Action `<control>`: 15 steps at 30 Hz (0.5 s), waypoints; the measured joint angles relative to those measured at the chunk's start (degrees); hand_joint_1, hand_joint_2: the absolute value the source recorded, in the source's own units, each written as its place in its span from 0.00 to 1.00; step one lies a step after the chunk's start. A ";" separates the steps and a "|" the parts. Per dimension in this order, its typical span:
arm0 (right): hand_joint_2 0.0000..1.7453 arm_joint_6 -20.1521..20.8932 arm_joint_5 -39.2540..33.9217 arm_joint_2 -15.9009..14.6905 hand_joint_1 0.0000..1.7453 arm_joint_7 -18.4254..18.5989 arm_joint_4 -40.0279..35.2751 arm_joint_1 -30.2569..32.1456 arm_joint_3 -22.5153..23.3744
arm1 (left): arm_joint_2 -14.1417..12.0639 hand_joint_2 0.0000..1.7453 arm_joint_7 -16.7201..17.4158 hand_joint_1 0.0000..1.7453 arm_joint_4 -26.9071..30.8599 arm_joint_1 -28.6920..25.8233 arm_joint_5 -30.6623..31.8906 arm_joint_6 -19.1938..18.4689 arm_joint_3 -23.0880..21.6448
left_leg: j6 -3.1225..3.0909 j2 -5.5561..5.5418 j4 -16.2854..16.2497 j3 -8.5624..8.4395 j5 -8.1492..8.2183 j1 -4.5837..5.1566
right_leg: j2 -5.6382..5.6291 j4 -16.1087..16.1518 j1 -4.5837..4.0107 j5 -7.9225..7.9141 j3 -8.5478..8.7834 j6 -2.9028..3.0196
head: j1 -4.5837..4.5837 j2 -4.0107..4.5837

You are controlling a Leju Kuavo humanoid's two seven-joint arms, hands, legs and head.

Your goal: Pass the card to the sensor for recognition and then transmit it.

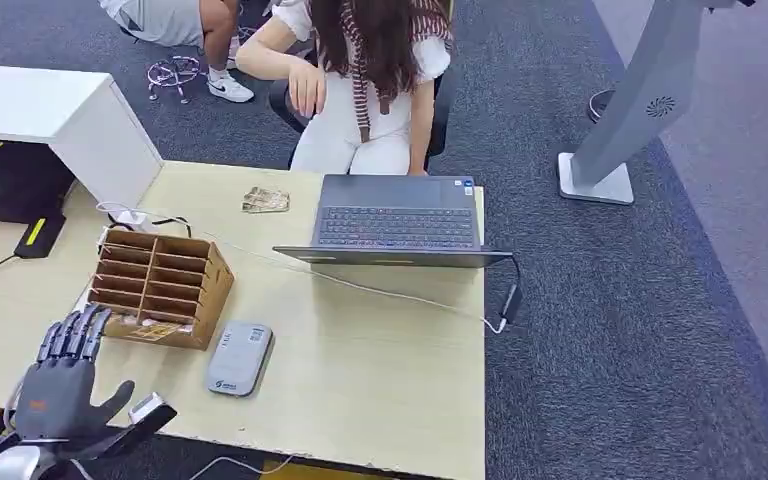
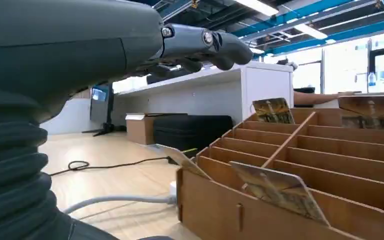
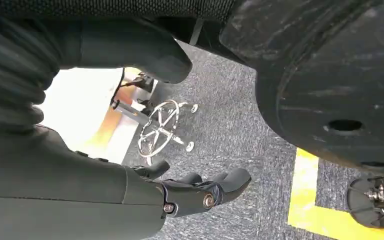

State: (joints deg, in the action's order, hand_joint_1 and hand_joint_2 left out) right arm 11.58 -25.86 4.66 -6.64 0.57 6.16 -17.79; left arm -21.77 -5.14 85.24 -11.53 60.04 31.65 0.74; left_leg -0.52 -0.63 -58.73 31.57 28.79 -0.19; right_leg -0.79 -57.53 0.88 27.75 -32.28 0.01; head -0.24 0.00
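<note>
At the bench's point(image 1: 380, 390) near-left edge, your left hand point(image 1: 60, 385) hovers, fingers point(image 1: 75, 333) spread, empty. Cards point(image 2: 280, 190) stand tilted in the box point(image 1: 160, 288) just ahead of the fingertips. The sensor point(image 1: 239, 358) lies right of that hand. Right hand point(image 3: 200, 192) hangs empty, fingers open.

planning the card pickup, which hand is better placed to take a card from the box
Left. The left hand is over the table, open, beside the cardboard box holding the cards. The right hand hangs below, over the carpet, away from the table.
</note>
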 joint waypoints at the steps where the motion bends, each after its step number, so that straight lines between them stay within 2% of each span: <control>1: 1.00 0.09 0.00 -0.09 0.00 0.04 0.00 -0.05 -0.15 | -0.13 1.00 0.11 0.00 -0.52 1.01 0.09 -0.55 -0.52 | 0.01 0.00 0.00 0.00 -0.03 0.00 | 0.00 0.00 0.00 0.00 0.01 0.00 | 0.00 0.00; 7: 1.00 0.48 -0.02 -0.37 0.00 0.07 0.00 -0.16 -0.55 | -0.63 1.00 0.92 0.00 -2.99 4.83 0.46 -2.49 -4.17 | 0.01 0.01 0.00 -0.02 -0.04 0.00 | -0.02 0.00 0.00 -0.02 0.01 0.00 | 0.02 0.00; 15: 1.00 0.63 0.02 -0.81 0.00 0.55 0.00 -0.47 -1.01 | -0.81 1.00 1.64 0.00 -7.12 9.25 0.63 -4.43 -6.49 | 0.00 0.03 -0.01 -0.01 -0.07 0.00 | -0.04 0.00 0.00 -0.02 0.00 0.00 | 0.00 0.00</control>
State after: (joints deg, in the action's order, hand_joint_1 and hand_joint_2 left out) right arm 12.22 -25.83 3.85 -6.10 0.57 5.69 -18.80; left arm -22.58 -3.50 78.12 -2.28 60.67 27.21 -5.75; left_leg -0.52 -0.60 -58.74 31.56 28.72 -0.19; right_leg -0.83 -57.53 0.87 27.73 -32.28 0.01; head -0.24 0.00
